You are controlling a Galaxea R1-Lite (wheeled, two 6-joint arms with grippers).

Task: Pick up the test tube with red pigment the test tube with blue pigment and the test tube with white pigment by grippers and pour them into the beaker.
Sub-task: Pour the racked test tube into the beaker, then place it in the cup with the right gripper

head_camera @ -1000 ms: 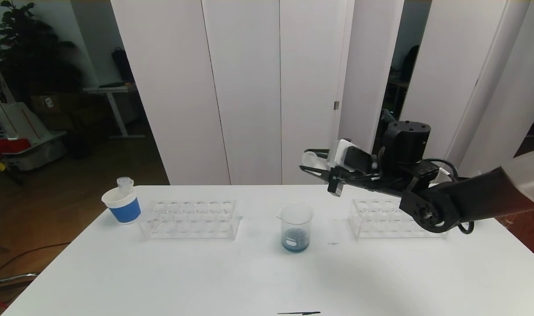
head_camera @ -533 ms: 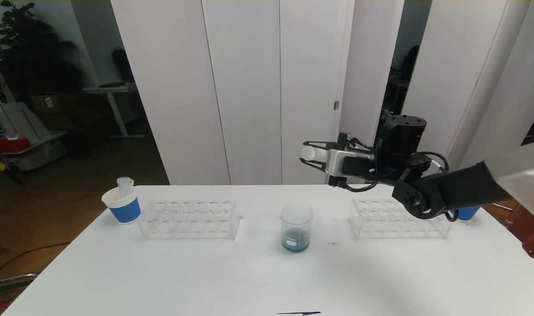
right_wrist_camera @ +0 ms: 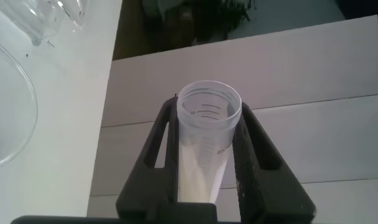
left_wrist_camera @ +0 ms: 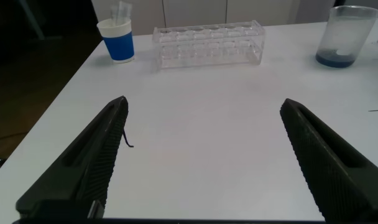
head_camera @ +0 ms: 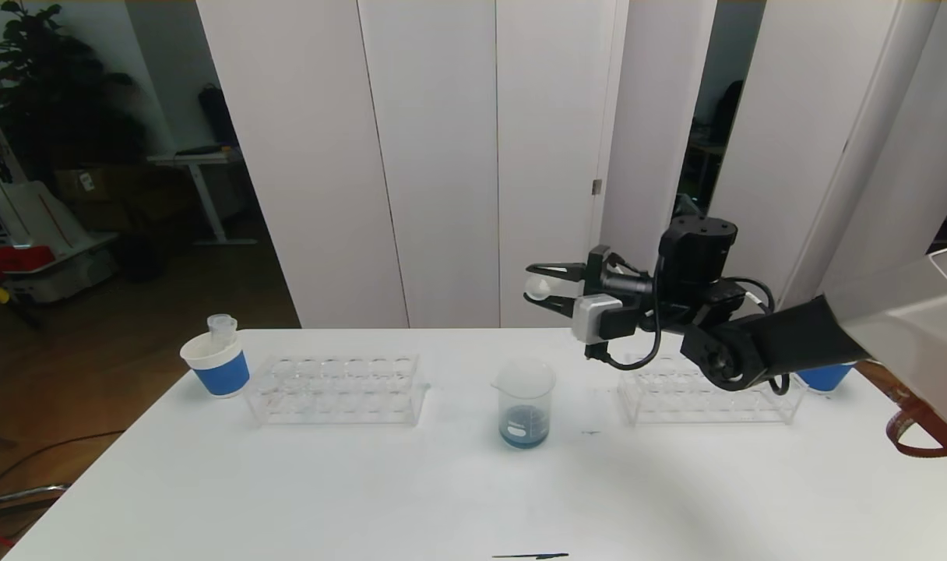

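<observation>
With right gripper (head_camera: 547, 289) clamped on white tube (right_wrist_camera: 204, 143) above beaker (head_camera: 525, 403), we should tip mouth slowly; left gripper (left_wrist_camera: 201, 162) wide.

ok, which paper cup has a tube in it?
The left cup, beside the left rack; a clear tube sticks out of its top. The right cup is mostly hidden behind the right arm, contents not visible.

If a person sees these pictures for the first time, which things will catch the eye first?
The right gripper, raised above and just right of the beaker, is shut on a tube with white pigment, lying roughly level. The beaker, mid-table between two clear racks, has blue liquid at its bottom. A blue-and-white cup stands far left.
</observation>
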